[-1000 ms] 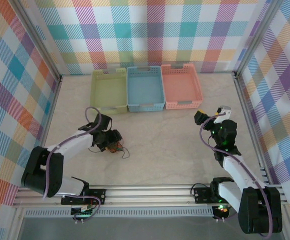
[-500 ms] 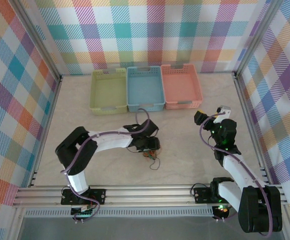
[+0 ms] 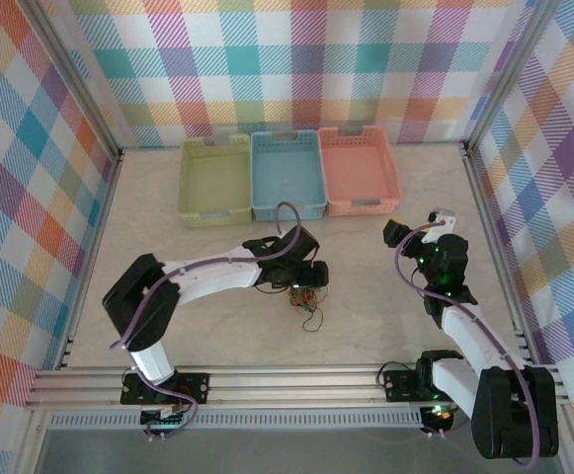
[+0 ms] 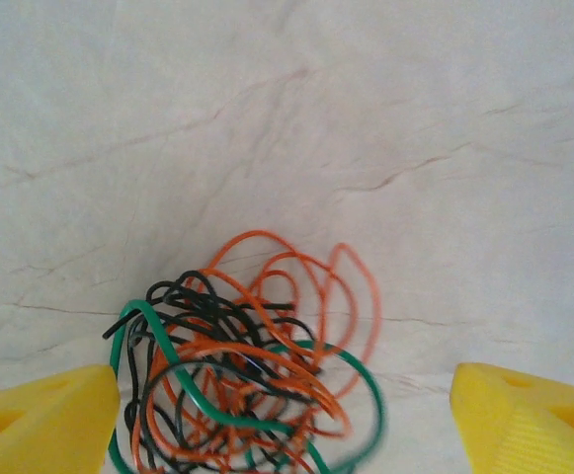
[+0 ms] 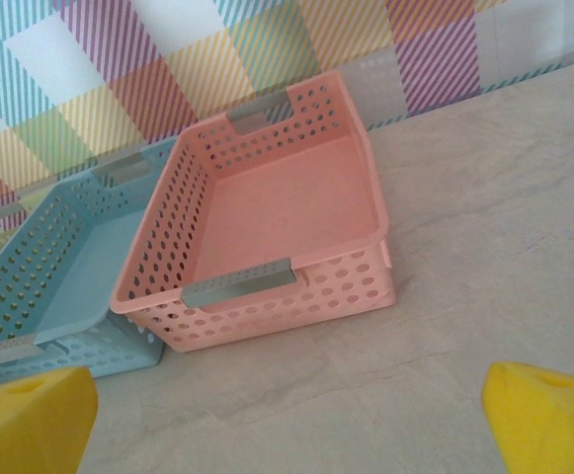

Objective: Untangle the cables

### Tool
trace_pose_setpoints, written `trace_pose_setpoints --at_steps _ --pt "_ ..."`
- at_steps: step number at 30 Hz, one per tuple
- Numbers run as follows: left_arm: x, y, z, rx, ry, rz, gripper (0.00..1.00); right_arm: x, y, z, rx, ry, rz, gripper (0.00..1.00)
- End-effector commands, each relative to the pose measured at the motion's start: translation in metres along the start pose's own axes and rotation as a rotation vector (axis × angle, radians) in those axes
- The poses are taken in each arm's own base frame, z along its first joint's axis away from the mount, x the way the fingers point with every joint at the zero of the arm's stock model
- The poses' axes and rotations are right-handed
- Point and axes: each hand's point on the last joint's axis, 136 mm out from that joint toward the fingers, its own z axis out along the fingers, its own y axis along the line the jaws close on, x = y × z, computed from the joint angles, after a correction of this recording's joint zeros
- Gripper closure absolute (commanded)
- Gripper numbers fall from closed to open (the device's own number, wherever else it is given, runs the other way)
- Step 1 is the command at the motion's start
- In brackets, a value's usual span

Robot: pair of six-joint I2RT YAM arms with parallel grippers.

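The cables [image 4: 247,365] are a small knot of orange, black and green wire lying on the pale table [image 3: 385,316] near its middle [image 3: 304,299]. My left gripper [image 4: 287,434] is open, its yellow fingertips [image 4: 40,420] set wide on either side of the knot. The green loop lies against the left fingertip, and the right one stands apart from the wires. In the top view the left gripper [image 3: 311,278] sits just behind the knot. My right gripper [image 3: 420,229] hangs open and empty at the right, facing the baskets [image 5: 287,425].
Three baskets stand in a row at the back: a yellow-green one [image 3: 214,215], a blue one [image 3: 288,209] and a pink one [image 3: 361,205]. The pink basket [image 5: 296,296] and the blue basket [image 5: 49,267] look empty in the right wrist view. Checked walls close in the table.
The left arm has swung from the left side to the table's middle, and the knot has moved right with it. Its jaws now stand wider. The right arm has not moved.
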Motion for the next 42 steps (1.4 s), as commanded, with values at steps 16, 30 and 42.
trace_pose_setpoints --at_steps 16,30,42 --pt "0.001 0.056 -0.113 0.096 -0.193 0.059 0.19 -0.015 0.025 -0.008 -0.069 0.070 0.316 0.18" --pt "0.031 0.037 -0.046 0.205 0.034 0.016 0.28 0.115 0.097 -0.015 -0.373 0.883 0.617 0.35" --pt "0.032 0.035 -0.016 0.172 0.088 -0.008 0.33 0.176 0.122 -0.018 -0.316 1.194 0.615 0.49"
